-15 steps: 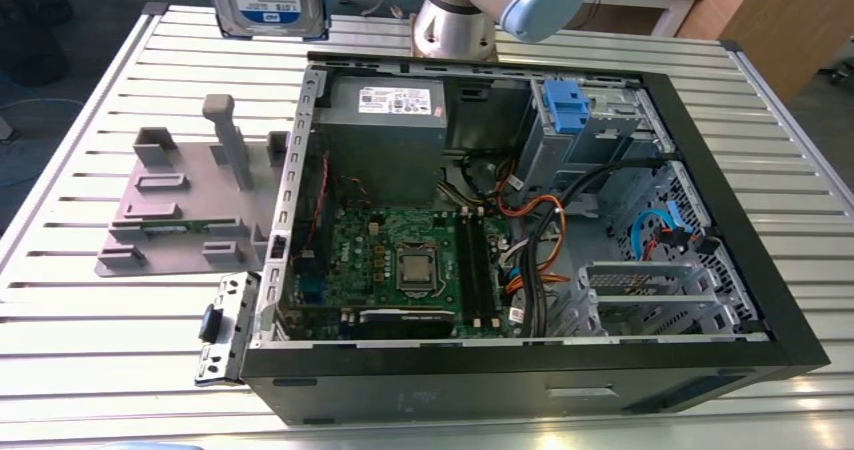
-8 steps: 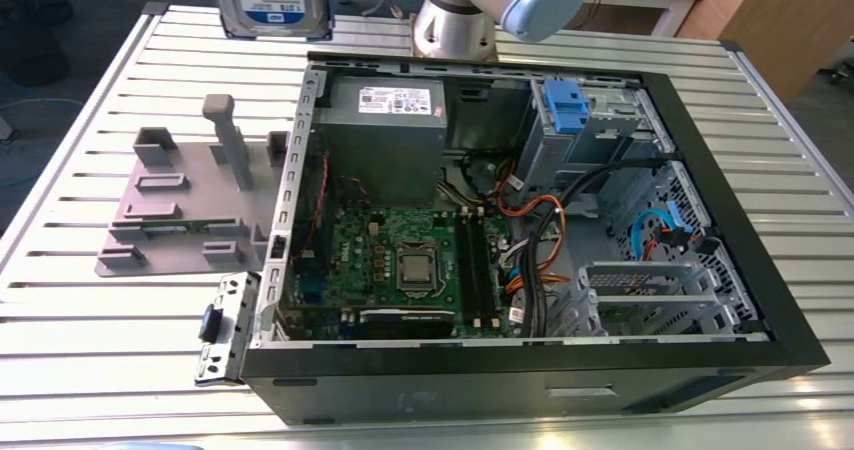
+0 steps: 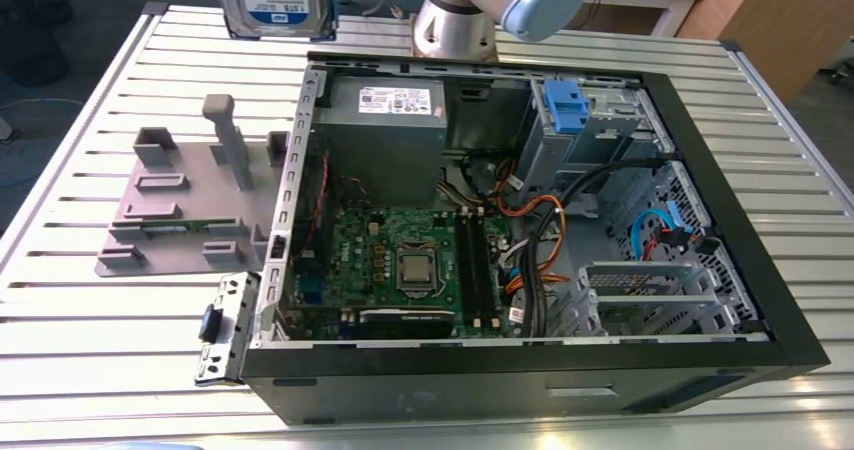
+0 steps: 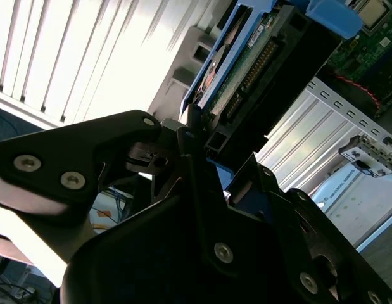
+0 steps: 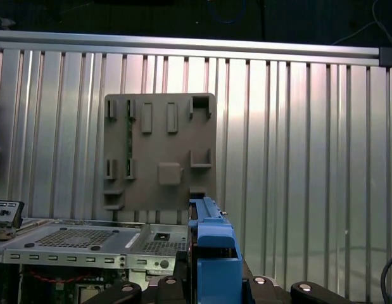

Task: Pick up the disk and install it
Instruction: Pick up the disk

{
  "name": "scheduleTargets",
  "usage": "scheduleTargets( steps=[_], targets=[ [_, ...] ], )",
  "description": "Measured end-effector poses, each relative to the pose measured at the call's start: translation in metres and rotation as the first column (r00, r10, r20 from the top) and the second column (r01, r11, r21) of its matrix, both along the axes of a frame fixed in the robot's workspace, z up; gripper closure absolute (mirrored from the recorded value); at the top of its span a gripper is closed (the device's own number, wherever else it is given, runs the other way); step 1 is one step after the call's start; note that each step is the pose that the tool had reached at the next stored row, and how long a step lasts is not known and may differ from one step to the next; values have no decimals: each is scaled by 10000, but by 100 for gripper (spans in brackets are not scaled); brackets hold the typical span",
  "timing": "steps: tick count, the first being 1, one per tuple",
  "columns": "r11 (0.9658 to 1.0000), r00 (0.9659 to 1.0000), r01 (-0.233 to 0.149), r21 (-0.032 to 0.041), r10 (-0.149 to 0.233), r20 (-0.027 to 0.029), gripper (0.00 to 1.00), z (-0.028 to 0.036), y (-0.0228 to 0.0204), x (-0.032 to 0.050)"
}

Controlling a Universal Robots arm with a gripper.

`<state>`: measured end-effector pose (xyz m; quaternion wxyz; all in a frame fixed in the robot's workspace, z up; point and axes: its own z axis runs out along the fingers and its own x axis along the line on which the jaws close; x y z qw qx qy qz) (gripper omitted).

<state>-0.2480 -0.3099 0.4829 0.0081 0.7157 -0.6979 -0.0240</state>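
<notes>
The disk (image 3: 276, 0), a silver-grey drive with a white and blue label in a blue bracket, hangs upright above the table's far edge, beyond the open computer case (image 3: 747, 220). In the second wrist view my gripper (image 4: 202, 158) is shut on the disk (image 4: 259, 60), its black fingers (image 4: 88, 158) pressing both sides of the bracket. The first wrist view looks down the bracket's blue edge (image 5: 214, 244), which stands between the fingers (image 5: 126, 292).
A grey fixture plate (image 3: 187, 210) with upright pegs lies on the slatted table at the exterior view's left of the case. Inside the case are a grey power supply box (image 3: 387, 120), the motherboard (image 3: 400, 260), cables, and a blue clip (image 3: 566, 105) in the drive bay. The arm's base (image 3: 461, 20) stands behind the case.
</notes>
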Motion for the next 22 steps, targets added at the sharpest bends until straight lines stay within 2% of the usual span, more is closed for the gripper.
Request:
scheduleTargets(
  steps=[22],
  targets=[
    [10000,10000,0,-9,0,-1,63,-3,0,75]
  ],
)
